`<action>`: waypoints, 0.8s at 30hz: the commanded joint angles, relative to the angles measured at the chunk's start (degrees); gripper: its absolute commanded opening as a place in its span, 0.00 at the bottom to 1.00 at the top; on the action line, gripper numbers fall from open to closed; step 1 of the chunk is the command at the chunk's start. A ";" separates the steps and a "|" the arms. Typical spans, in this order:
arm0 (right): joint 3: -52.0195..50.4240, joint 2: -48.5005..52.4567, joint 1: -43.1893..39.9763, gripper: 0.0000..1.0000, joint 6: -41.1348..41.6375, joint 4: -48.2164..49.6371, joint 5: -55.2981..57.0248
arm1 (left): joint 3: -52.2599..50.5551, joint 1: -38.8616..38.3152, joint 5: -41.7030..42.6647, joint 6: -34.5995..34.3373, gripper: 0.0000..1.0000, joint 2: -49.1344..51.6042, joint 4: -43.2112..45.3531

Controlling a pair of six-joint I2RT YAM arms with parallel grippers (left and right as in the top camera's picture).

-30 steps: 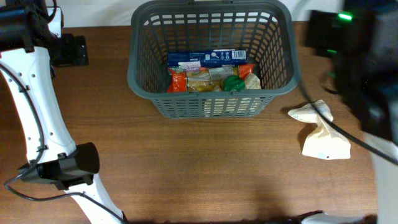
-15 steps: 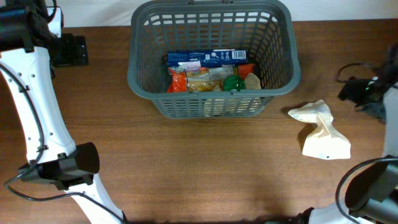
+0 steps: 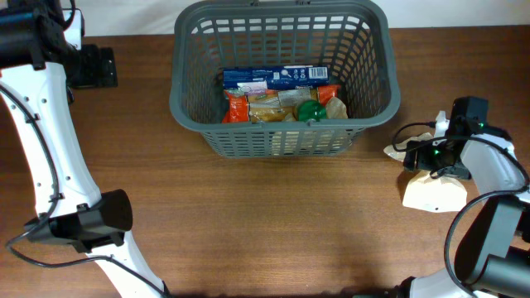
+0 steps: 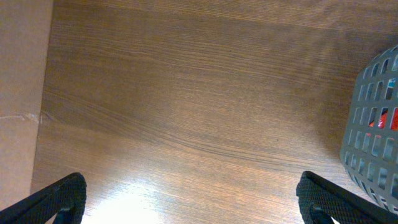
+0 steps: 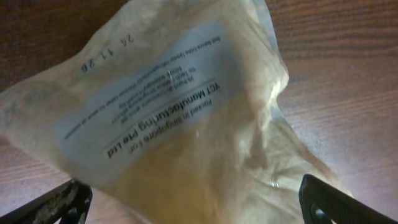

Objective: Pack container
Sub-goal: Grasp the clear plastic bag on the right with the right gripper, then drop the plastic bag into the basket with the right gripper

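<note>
The dark grey slotted container (image 3: pixel 281 132) stands at the back middle of the table and holds a blue box, orange packets, a green-capped item and tan bags. Its wall shows at the right edge of the left wrist view (image 4: pixel 373 124). A cream plastic bag with a printed label (image 3: pixel 431 192) lies to its right and fills the right wrist view (image 5: pixel 180 118). My right gripper (image 3: pixel 432 157) is open, low over the bag, its fingers (image 5: pixel 196 208) spread to either side of it. My left gripper (image 4: pixel 189 205) is open and empty over bare wood, left of the container.
The left arm's white links (image 3: pixel 50 165) run down the left side of the table. A cable (image 3: pixel 410 132) loops from the right arm near the container's right corner. A tan surface (image 4: pixel 22 93) borders the table on the left.
The right arm has come in from the far right and dropped onto the cream bag, now covering its upper part. The left arm and the container have not moved.
</note>
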 commanded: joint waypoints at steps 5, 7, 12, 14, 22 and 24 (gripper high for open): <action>-1.25 5.46 -0.15 0.95 0.90 1.22 -0.52 | -0.09 0.17 -0.42 -1.03 0.99 -0.90 -0.02; -1.25 7.58 -0.15 0.84 2.97 1.33 -0.52 | -0.09 0.17 -0.42 -1.03 0.99 -0.90 0.00; 0.17 7.61 -0.17 0.28 9.49 1.11 -0.61 | -0.09 0.17 -0.42 -1.01 0.99 -0.90 0.00; 2.71 6.80 -0.17 0.16 10.23 -0.98 -2.34 | -0.09 0.17 -0.42 -1.01 0.99 -0.90 0.00; 31.15 -5.90 0.70 0.04 10.14 -16.04 -12.17 | -0.09 0.17 -0.42 -1.01 0.99 -0.90 0.00; 39.95 -9.49 1.99 0.04 9.33 -17.05 -15.28 | -0.09 0.17 -0.42 -1.01 0.99 -0.90 0.00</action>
